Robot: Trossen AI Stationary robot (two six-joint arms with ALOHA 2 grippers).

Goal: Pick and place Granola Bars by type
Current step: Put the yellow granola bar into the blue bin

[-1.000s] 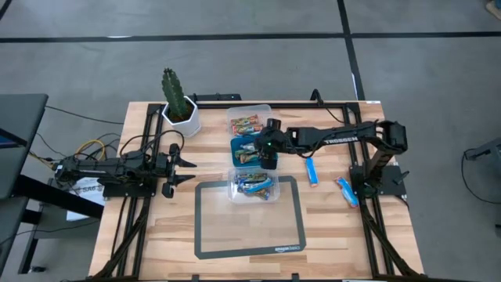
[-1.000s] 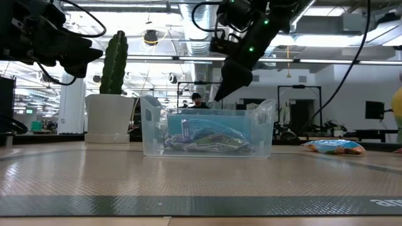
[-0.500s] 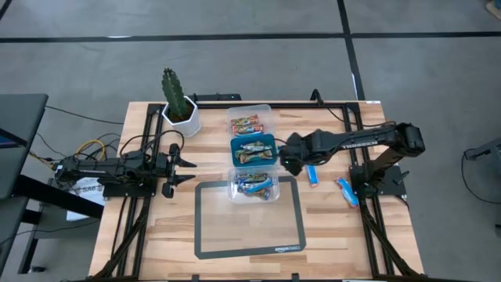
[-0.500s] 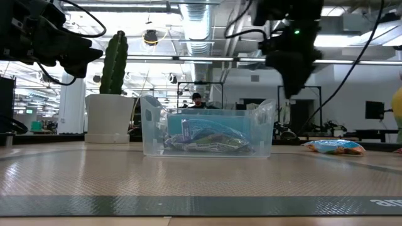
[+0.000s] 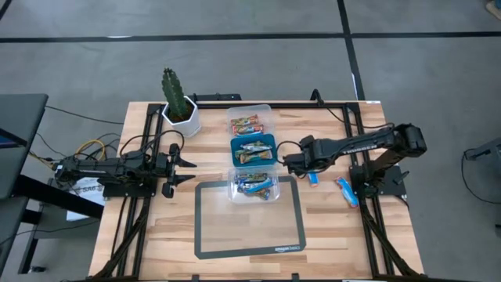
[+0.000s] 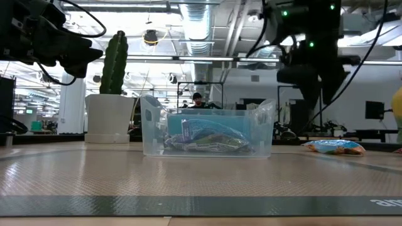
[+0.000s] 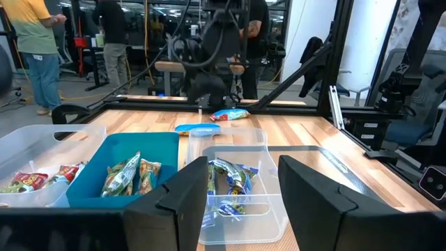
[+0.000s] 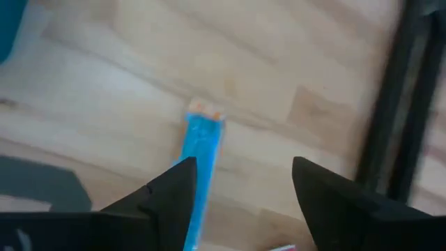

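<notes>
Three tubs stand in a row down the middle of the bench [image 5: 156, 235]. The far clear tub [image 5: 249, 119] holds red-and-green bars [image 5: 246, 123]. The blue tub [image 5: 253, 149] holds brown-gold bars [image 5: 252, 150]. The near clear tub [image 5: 253, 186], resting on the mat's [image 5: 249, 227] far edge, holds blue bars [image 5: 252, 185]. Two more blue bars lie loose on the bench: one [image 5: 312, 175] just beside the right pincer [image 5: 290, 163], whose fingers are spread wide above it, and another [image 5: 347, 190] farther right. The left pincer [image 5: 185, 169] waits left of the tubs, fingers partly open. A cactus [image 5: 178, 100] stands at the far left.
</notes>
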